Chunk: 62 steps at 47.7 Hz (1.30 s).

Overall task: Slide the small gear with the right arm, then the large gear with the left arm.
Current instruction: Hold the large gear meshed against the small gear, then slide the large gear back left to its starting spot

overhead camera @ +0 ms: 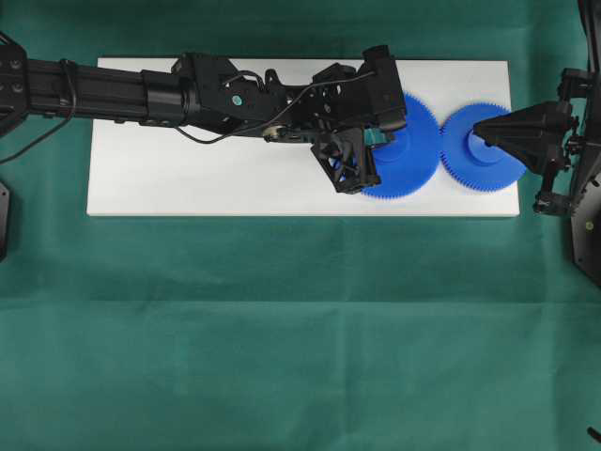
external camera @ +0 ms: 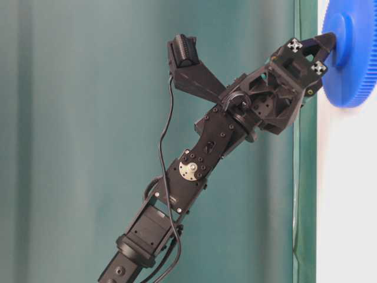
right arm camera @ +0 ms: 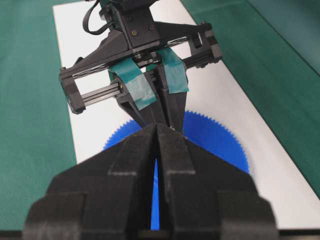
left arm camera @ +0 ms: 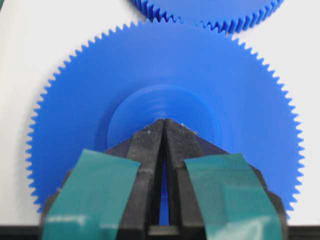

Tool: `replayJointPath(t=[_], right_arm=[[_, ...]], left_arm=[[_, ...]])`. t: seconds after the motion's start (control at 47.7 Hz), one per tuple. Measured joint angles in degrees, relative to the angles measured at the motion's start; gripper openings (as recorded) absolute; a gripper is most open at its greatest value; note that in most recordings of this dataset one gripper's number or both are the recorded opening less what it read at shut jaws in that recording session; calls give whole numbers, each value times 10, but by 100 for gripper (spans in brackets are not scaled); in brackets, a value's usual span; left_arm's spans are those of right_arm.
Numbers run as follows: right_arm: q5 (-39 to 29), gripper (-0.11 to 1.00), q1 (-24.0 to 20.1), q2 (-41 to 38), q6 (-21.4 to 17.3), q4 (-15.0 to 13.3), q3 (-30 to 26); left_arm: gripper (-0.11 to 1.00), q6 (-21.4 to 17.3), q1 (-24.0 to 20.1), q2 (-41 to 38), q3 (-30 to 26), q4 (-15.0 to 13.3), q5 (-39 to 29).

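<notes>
Two blue gears lie meshed on the white board [overhead camera: 235, 178]. The large gear [overhead camera: 413, 164] [left arm camera: 230, 85] [right arm camera: 215, 140] is the left one and the small gear [overhead camera: 488, 174] [left arm camera: 210, 10] sits to its right. My left gripper [overhead camera: 387, 141] [left arm camera: 164, 123], with teal patches, is shut, its tip resting on the large gear's raised hub [left arm camera: 165, 100]. My right gripper [overhead camera: 476, 128] [right arm camera: 157, 127] is part open, its point over the small gear's hub. In the right wrist view its fingers hide most of that gear. The table-level view has the left gripper [external camera: 334, 39] touching the large gear [external camera: 356, 65].
The board lies on a green cloth [overhead camera: 282, 329] with open cloth in front. Its left half [overhead camera: 169, 178] is bare under the stretched left arm [overhead camera: 113, 89]. The small gear lies close to the board's right edge [overhead camera: 515, 141].
</notes>
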<state>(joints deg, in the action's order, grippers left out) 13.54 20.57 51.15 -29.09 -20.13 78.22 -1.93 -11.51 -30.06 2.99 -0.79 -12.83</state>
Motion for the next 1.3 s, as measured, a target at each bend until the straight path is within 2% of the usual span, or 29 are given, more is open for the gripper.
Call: replayJointPath(t=[0.147,0.314,0.503,0.67,0.922,1.068,1.299], right_arm=[[0,50,0,0,0,0,0],[0,50,-1,0,-1,0,0],[0,50,-8,0,-1,0,0],[0,50,-8,0,-1,0,0],[0,50,-12,0,-2,0,0],[0,50,-15,-1,-3,0,-1],[0,50,-22,-2,-3,1,-2]], left_arm=[[0,0,0,11,14,0,-4],[0,3,-6,55,77,-1,-19],[0,8,-31,134,201,-2,-19],[0,33,-57,218,324,-2,-4],[0,74,-80,335,470,-2,17],[0,81,-84,381,522,-2,19],[0,81,-92,430,572,-2,20]])
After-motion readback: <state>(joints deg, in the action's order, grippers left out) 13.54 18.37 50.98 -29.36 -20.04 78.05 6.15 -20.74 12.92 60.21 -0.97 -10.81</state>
